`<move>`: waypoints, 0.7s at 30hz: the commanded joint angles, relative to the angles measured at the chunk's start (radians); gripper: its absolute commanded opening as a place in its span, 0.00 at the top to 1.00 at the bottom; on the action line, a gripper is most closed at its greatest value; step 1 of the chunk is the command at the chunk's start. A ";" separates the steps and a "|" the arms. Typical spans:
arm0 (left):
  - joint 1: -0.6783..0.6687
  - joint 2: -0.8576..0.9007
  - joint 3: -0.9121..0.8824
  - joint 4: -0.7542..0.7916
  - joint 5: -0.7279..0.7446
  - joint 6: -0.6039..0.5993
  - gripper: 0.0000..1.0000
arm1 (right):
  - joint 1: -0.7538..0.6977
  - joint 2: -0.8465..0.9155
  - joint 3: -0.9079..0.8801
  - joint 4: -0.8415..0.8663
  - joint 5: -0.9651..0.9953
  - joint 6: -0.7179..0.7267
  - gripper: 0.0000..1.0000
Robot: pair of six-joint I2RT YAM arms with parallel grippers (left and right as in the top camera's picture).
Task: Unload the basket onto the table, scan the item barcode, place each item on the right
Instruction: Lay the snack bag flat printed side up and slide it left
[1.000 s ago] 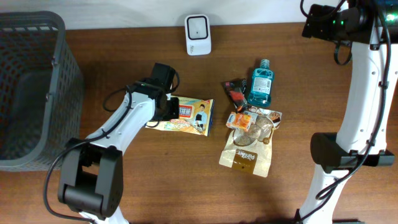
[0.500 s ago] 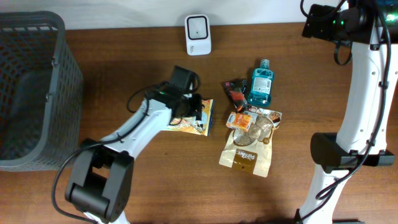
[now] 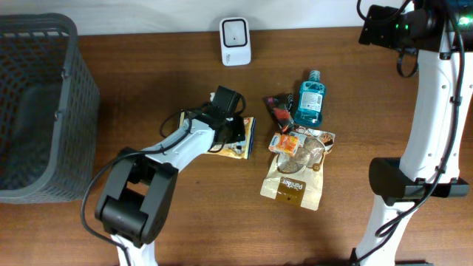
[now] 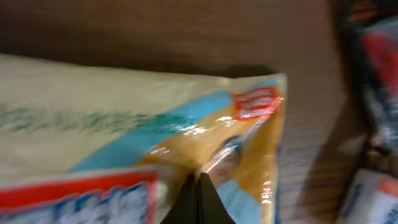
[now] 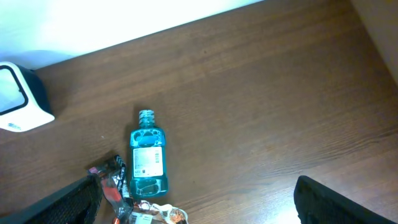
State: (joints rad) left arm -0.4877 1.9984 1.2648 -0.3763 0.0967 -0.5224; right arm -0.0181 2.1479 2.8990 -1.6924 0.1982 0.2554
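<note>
The left gripper (image 4: pixel 199 198) has its claw closed tight, tips pressed on the snack packet (image 3: pixel 244 145), which lies mid-table, nearer than the scanner (image 3: pixel 235 32) and left of the mouthwash bottle (image 3: pixel 310 101). The right gripper (image 5: pixel 199 205), far right, gapes wide, empty.

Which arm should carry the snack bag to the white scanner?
Left. The left tool, shut, sits right on the snack bag; the right arm stands far off, past the blue bottle.
</note>
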 commanded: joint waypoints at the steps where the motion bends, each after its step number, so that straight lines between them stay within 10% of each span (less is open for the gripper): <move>1: 0.003 0.039 -0.016 0.058 0.126 -0.060 1.00 | -0.002 0.003 0.000 -0.006 0.016 0.005 0.02; 21: 0.194 -0.215 0.105 -0.259 -0.019 0.050 1.00 | -0.002 0.003 0.000 -0.006 0.016 0.005 0.02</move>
State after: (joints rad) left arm -0.3279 1.8069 1.3586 -0.5766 0.2047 -0.5011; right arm -0.0181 2.1479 2.8990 -1.6924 0.1982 0.2558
